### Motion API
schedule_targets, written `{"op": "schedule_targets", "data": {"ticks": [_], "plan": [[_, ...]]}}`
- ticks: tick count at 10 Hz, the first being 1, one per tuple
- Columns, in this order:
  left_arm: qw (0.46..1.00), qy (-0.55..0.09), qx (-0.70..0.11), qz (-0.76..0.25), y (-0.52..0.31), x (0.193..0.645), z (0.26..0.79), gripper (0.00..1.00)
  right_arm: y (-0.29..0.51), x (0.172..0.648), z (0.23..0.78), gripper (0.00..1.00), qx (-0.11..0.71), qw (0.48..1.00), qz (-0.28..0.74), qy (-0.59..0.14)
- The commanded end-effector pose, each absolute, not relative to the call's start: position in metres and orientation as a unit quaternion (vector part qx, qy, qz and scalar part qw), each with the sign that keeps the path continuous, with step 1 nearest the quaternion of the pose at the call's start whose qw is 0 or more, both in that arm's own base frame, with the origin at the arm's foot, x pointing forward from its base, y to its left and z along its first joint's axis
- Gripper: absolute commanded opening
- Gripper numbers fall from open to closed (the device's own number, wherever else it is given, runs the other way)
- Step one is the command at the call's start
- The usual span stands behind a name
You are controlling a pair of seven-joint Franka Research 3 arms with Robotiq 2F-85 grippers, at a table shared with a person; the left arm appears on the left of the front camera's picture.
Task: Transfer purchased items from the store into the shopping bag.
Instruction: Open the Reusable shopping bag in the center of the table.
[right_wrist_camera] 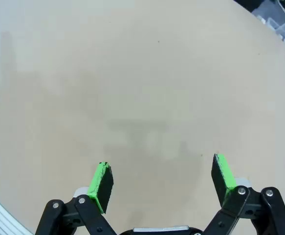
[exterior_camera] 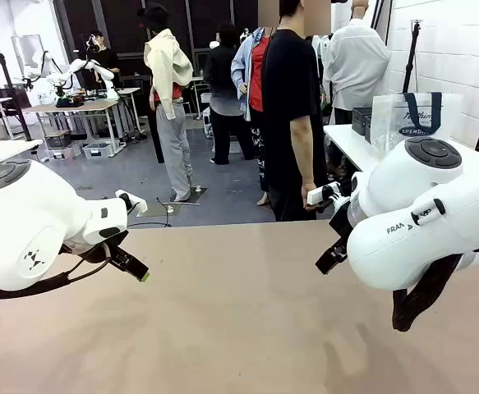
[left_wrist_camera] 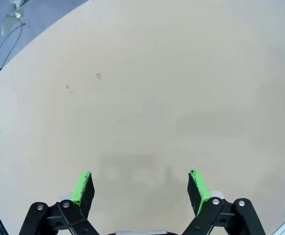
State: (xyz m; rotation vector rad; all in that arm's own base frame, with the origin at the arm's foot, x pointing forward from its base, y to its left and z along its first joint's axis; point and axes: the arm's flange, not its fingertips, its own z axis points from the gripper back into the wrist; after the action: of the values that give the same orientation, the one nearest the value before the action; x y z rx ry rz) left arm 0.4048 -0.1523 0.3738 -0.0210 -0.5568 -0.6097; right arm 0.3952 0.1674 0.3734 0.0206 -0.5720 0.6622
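L gripper (left_wrist_camera: 140,177): jaws wide, holding nothing, just above the tan table (left_wrist_camera: 147,88). R gripper (right_wrist_camera: 162,161): also wide, nothing in it. Past the far edge a person (exterior_camera: 292,107) in black stands side-on. Farther back, on a white side table (exterior_camera: 346,139) to the right, sits the shopping bag (exterior_camera: 412,115). A dark box (exterior_camera: 360,121), prob. the store basket, is just beside it. I think no step has begun yet. Next: bag & basket must come w/in reach, then pick an item.

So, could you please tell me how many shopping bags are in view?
1. The shopping bag stands on the white side table at far right, beside the dark basket; the right arm may hide others.
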Motion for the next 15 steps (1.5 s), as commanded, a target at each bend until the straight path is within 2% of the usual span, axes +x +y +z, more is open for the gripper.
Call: {"op": "schedule_targets", "data": {"ticks": [1, 15], "plan": [[0.916, -0.271, -0.010, -0.296, -0.1523, 0.4048, 0.3738, 1.00, 0.1674, 0.3952, 0.3734, 1.00, 0.010, 0.906, 0.321, -0.277], [0.916, -0.271, -0.010, -0.296, -0.1523, 0.4048, 0.3738, 1.00, 0.1674, 0.3952, 0.3734, 1.00, 0.010, 0.906, 0.321, -0.277]]}}
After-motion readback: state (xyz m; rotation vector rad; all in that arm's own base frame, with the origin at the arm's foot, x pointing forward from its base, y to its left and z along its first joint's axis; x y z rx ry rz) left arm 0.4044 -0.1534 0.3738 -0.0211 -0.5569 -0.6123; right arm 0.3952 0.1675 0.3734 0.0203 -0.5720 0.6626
